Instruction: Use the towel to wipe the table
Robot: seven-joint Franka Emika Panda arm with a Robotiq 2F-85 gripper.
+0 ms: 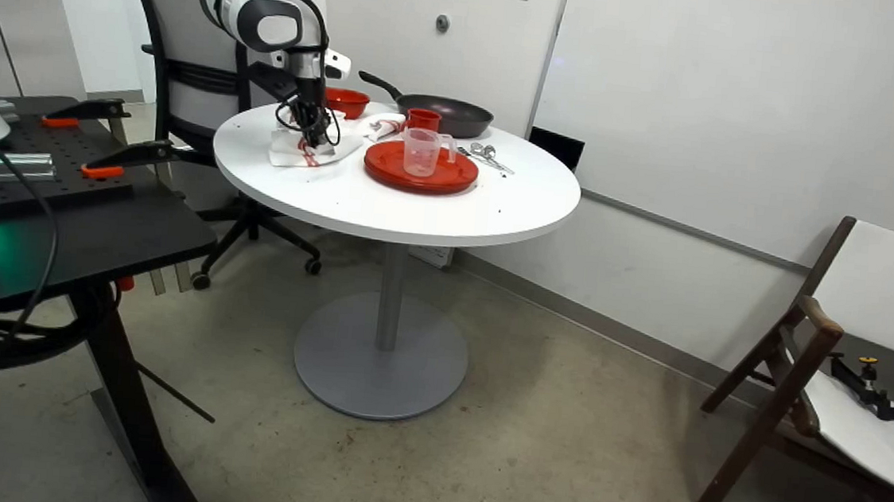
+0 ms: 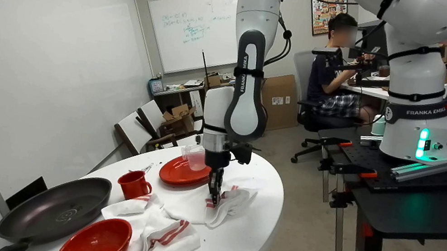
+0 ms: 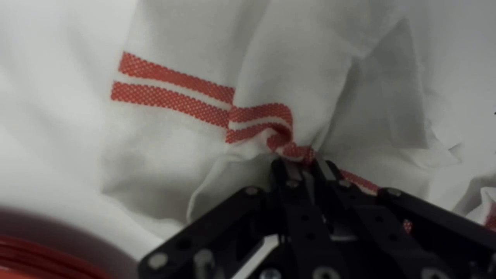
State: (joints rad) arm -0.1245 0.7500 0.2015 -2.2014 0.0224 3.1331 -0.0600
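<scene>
At lower centre of the wrist view, my gripper [image 3: 304, 166] points into the towel [image 3: 267, 73], its fingers [image 3: 282, 190] drawn together and clamped on a crumpled fold of the white fabric, where two red stripes bunch at the tips. The towel lies directly beneath and around my grip, spreading toward the upper left and upper right of that frame. In an exterior view, I reach in from the upper left, fingers down at the round white table [image 1: 515, 196], with the towel about them on the left part of the tabletop. Just right of the towel sits a red plate [image 1: 382, 164] bearing a clear cup [image 1: 421, 153] with a handle; a red mug [image 1: 423, 118] shows above it in the frame. In an exterior view, my gripper stands upright at the centre of the frame, some of the towel bunched to the right of its tips, while more striped white cloth [image 2: 159, 243] is spread at lower centre, and whether the two touch I cannot tell. A red bowl [image 2: 94, 245] and a dark frying pan [image 2: 59, 211] show at lower left of the frame, both well apart from my fingers
</scene>
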